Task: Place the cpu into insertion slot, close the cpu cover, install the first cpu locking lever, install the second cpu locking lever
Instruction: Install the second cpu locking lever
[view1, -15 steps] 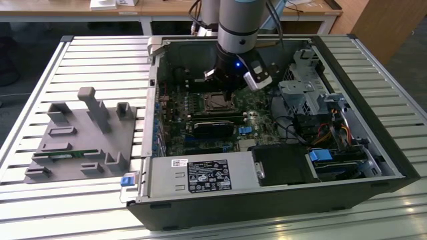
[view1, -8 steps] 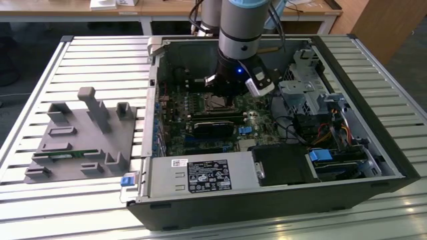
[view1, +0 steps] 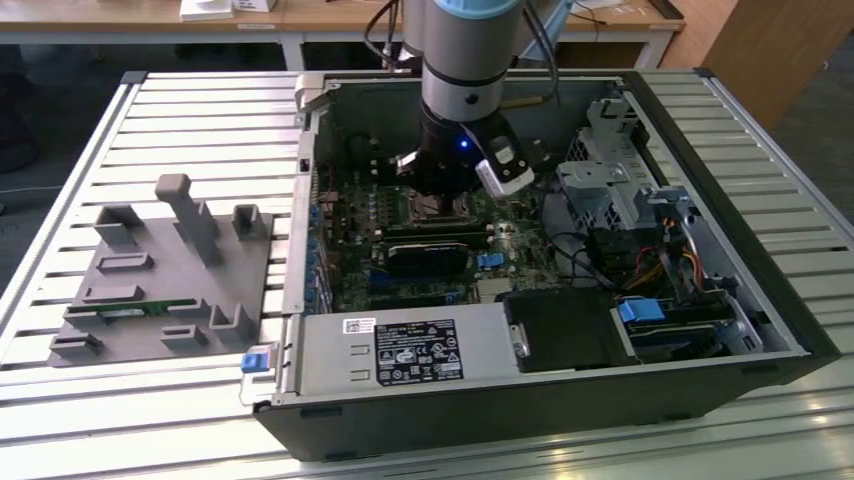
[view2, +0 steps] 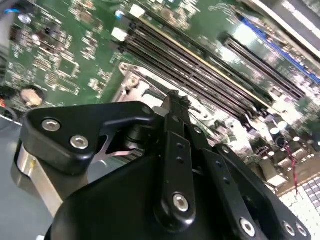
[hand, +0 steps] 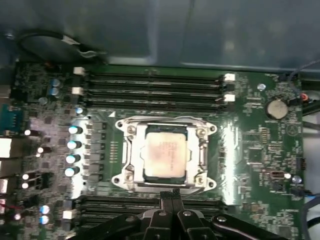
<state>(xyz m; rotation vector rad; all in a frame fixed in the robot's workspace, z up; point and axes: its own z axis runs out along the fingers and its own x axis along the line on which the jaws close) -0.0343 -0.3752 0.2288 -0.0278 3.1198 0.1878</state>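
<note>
1. In the exterior view, we see the arm reaching down into the open computer case (view1: 787, 330), its gripper (view1: 441, 190) low over the green motherboard (view1: 350, 270), toward the case's far side. A grey parts fixture (view1: 160, 280) sits on the slatted table (view1: 80, 420), off to the exterior view's left and well apart from the work.

2. In the first wrist view, we find the cpu (hand: 165, 153) lying flat inside the insertion slot (hand: 128, 162), framed by the cpu cover (hand: 202, 150), which looks already lowered around the chip. The fingertips (hand: 166, 199) stand just beside the socket's edge, drawn together with nothing between them.

3. In the second wrist view, we look past the black gripper body to the finger, which ends near the socket corner, beside the long memory slots (view2: 200, 65).

4. We judge the risk to lie in the closeness: a slightly misplaced push could slip off a thin lever, scrape the board, or leave the cover unlatched over the chip.
</note>
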